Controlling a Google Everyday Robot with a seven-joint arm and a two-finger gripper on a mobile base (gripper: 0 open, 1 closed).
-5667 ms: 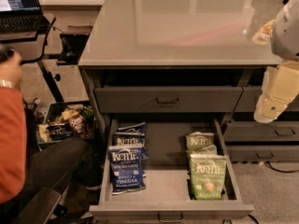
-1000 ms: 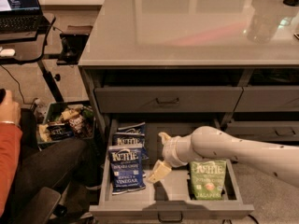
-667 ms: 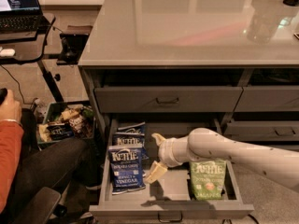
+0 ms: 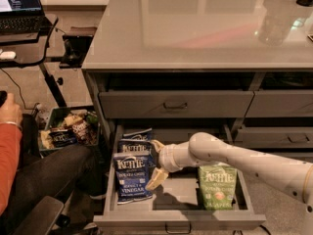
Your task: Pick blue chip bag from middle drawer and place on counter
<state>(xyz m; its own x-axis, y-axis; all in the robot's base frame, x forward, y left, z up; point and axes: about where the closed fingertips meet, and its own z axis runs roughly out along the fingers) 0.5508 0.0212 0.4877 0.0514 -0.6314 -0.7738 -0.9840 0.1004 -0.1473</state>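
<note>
Item: blue chip bag [image 4: 131, 176], white "Kettle" logo, "VINEGAR" lettering; lies flat, left side of the open middle drawer [image 4: 176, 220]. hand [image 4: 156, 163]: fingers spread, at the bag's right edge. green Kettle bag [image 4: 217, 185]: drawer's right side.

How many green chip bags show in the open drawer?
1: the green chip bag lies front right in the middle drawer; the arm may hide another. The gripper sits beside the blue chip bag.
</note>
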